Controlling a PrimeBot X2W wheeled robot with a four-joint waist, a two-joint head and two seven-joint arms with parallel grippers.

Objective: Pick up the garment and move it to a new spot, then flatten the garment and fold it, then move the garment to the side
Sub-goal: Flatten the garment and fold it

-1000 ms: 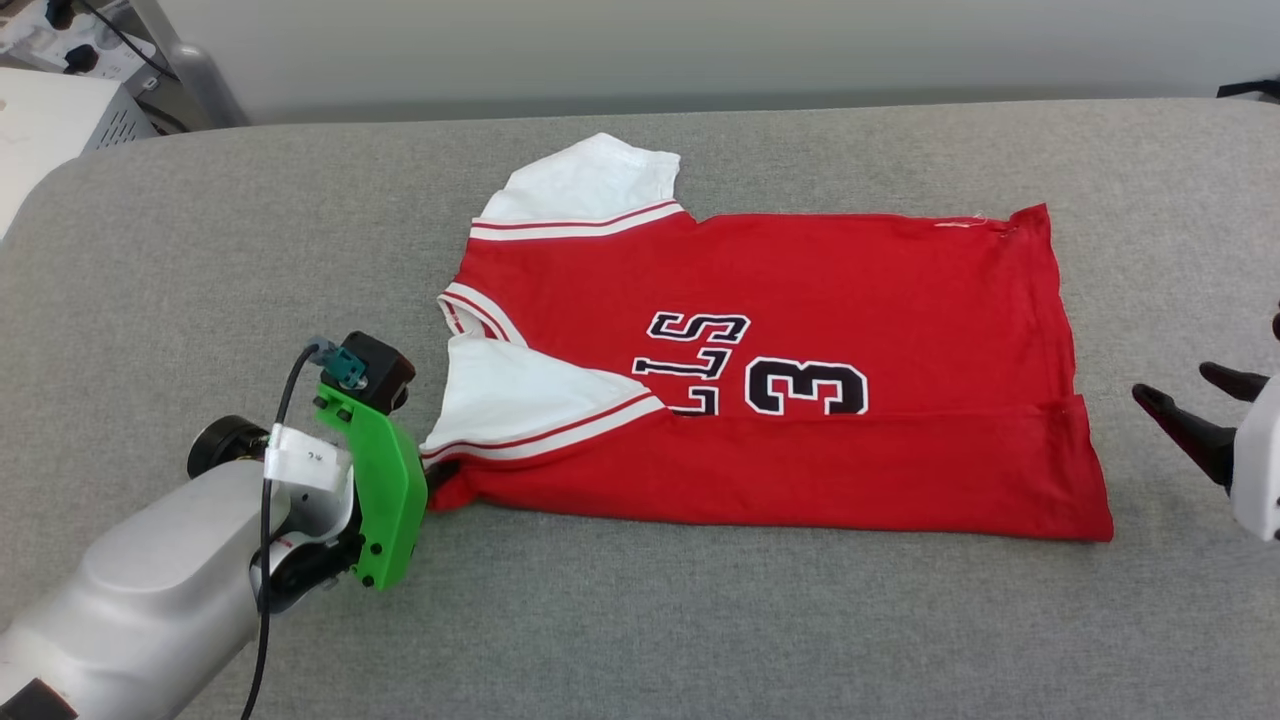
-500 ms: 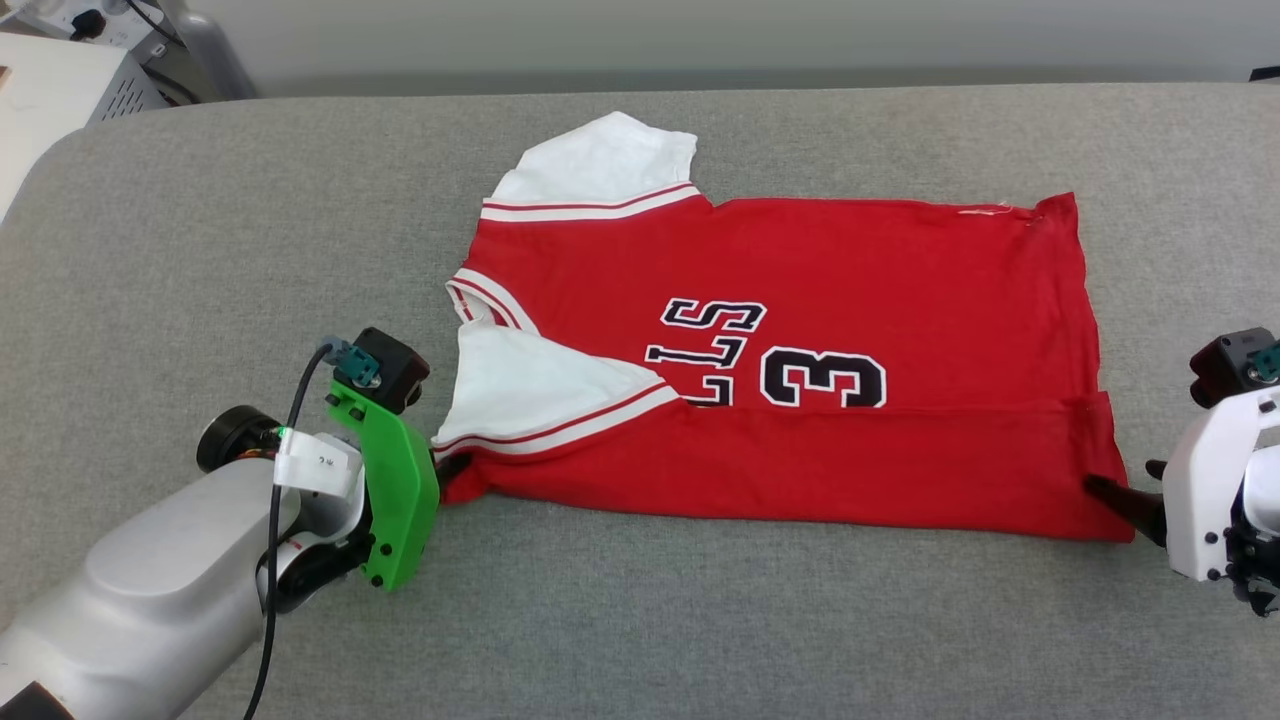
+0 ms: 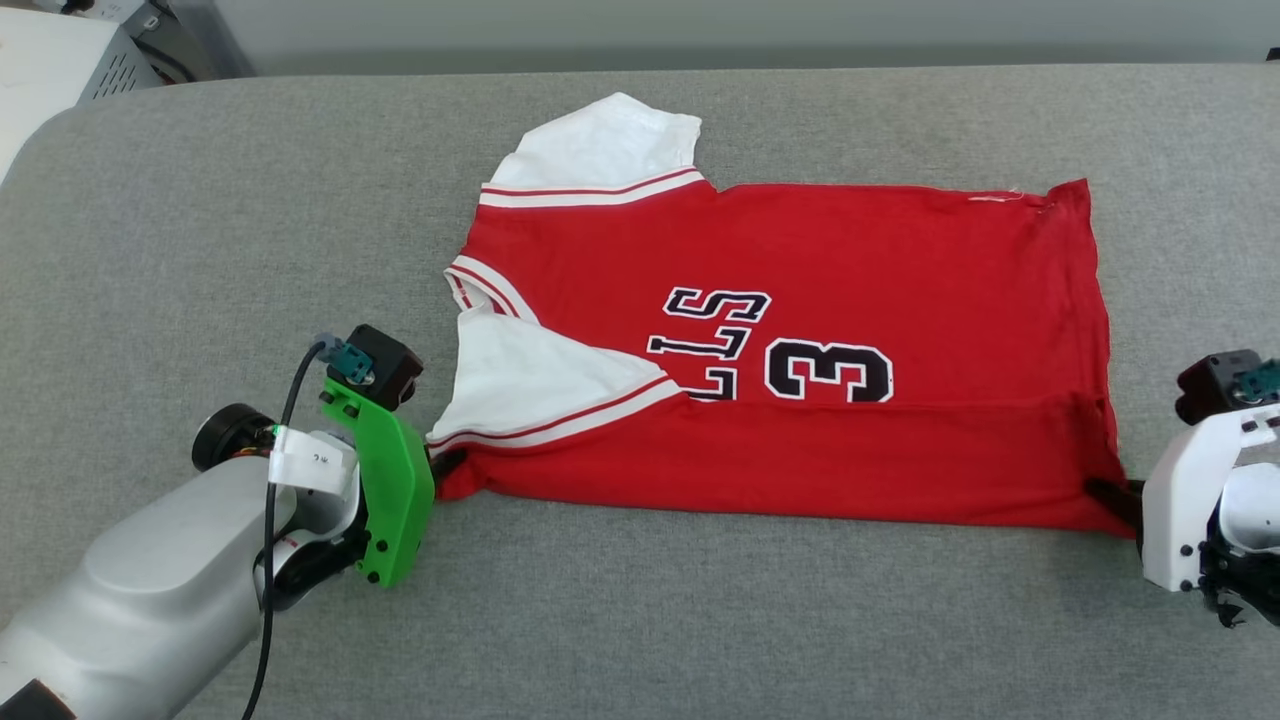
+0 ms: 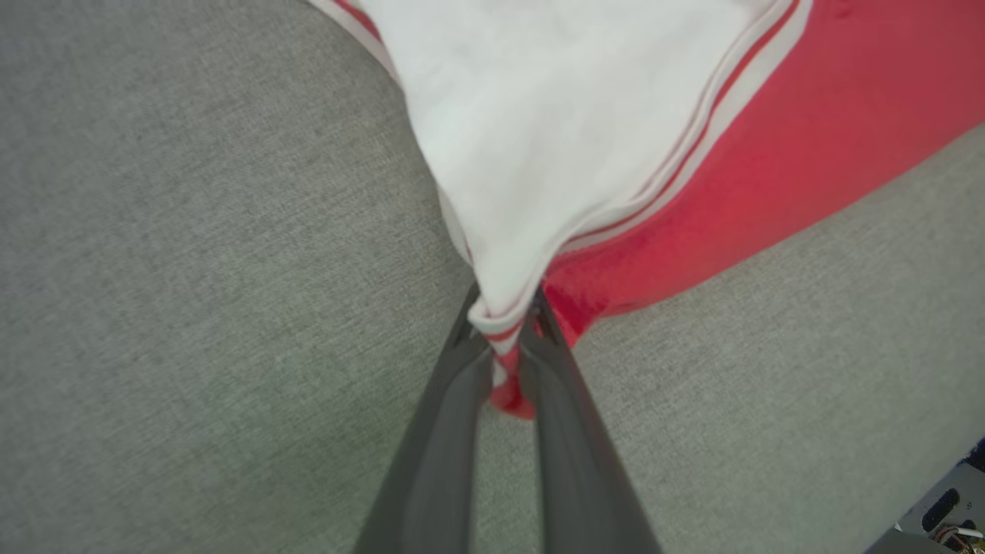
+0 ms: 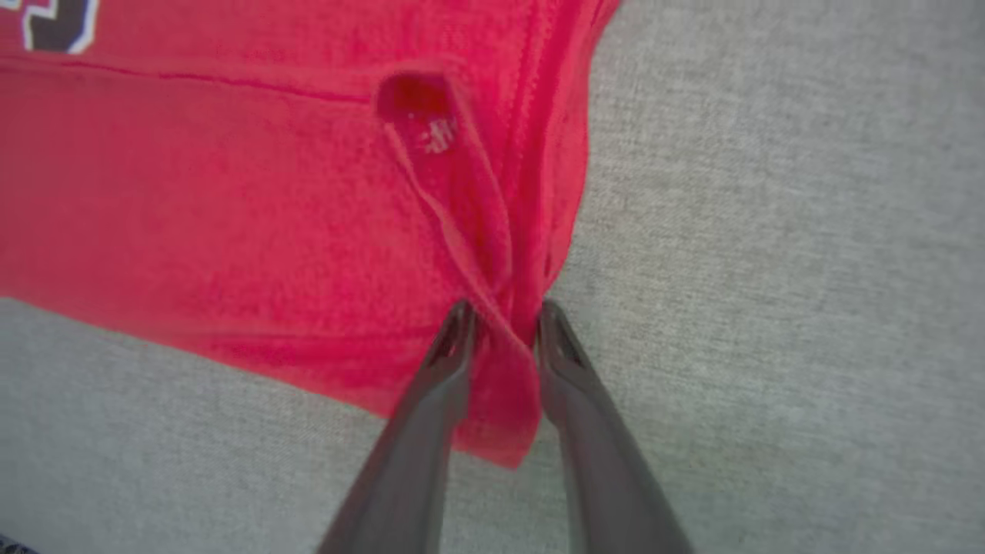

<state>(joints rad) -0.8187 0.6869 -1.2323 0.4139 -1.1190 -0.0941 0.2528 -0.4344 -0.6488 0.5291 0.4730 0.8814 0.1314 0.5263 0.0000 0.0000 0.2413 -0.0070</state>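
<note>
Since a second ago your right end effector (image 5: 504,319) has come in from the right side of the worktop (image 3: 250,250), where it hung with jaws wide. Its two dark fingers now pinch the bunched near right corner of the garment (image 3: 800,260). Your left end effector (image 4: 504,323) stays clamped on the near left corner, where the white sleeve's striped trim meets the red cloth.

Nearest you on the left is the grey forearm with its green bracket (image 3: 395,500) and black cable (image 3: 275,470), and on the right the white bracket (image 3: 1175,500). The garment lies flat across the middle of the grey worktop. Its near edge is folded over toward the middle and covers part of the black letters beside the number 3. Farther off, the other white sleeve sticks out toward the back edge. Beyond the worktop's far left corner stands a white box (image 3: 50,60).
</note>
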